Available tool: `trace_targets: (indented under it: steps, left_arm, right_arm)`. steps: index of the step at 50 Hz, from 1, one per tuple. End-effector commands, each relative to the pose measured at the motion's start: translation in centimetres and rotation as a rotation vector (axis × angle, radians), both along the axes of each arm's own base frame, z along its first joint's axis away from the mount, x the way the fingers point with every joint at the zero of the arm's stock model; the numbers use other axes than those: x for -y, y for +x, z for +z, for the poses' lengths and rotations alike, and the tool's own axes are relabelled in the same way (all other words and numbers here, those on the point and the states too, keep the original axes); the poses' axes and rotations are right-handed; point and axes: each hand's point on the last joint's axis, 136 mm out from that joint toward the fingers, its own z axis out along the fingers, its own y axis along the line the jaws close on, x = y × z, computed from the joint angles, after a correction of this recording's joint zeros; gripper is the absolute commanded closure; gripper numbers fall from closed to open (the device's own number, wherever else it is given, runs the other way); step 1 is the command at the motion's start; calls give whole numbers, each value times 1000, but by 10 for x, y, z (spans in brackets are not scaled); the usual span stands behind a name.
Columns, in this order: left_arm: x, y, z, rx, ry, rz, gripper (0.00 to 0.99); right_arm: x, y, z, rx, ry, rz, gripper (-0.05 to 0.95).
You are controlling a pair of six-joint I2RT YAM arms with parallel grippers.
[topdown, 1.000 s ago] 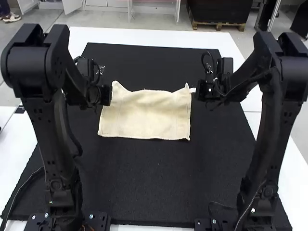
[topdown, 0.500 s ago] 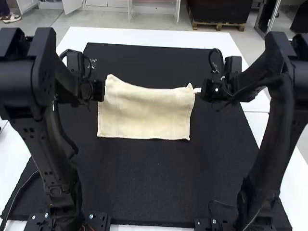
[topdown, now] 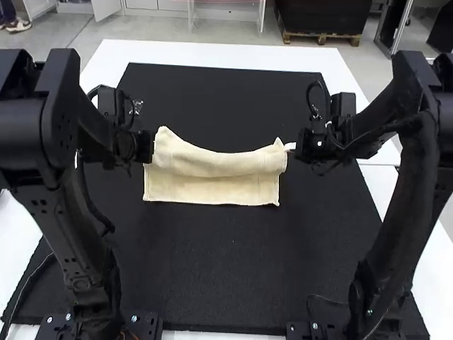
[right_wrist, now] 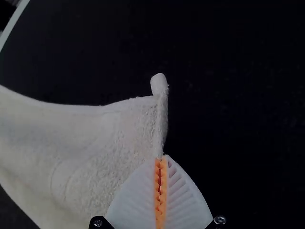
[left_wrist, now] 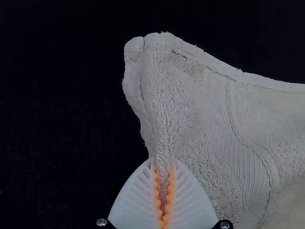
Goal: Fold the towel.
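Observation:
My left gripper (topdown: 150, 147) is at the left end of the cream towel (topdown: 212, 185), and my right gripper (topdown: 291, 146) at its right end. The towel's far edge is lifted between them and sags in the middle, its upper part curling over the near part, which lies flat on the black mat. In the left wrist view the left gripper (left_wrist: 163, 167) is shut on a pinched corner of the towel (left_wrist: 190, 95). The right gripper (right_wrist: 162, 160) is shut on the other corner of the towel (right_wrist: 109, 138) in the right wrist view.
A black mat (topdown: 212, 269) lies under the towel and both arms reach over it. The white table (topdown: 205, 53) shows around the mat. A thin cable runs beside the left arm's base.
Both grippers have moved toward the towel's near edge, with its corners held. The lifted part first rose, then came lower and nearer, curling over the flat part.

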Motion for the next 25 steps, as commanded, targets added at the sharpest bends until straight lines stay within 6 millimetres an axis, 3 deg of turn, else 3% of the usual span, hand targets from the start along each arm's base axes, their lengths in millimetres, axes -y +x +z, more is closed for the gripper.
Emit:
trace_targets:
  steps: [1, 25]
  left_arm:
    - [-3, -1, 7, 17, 15, 1, 977]
    - [-1, -27, -24, -61, 26, -6, 977]
  right_arm:
    - [0, -1, 19, 43, 8, 20, 920]
    - [0, -32, -10, -38, -16, 54, 918]
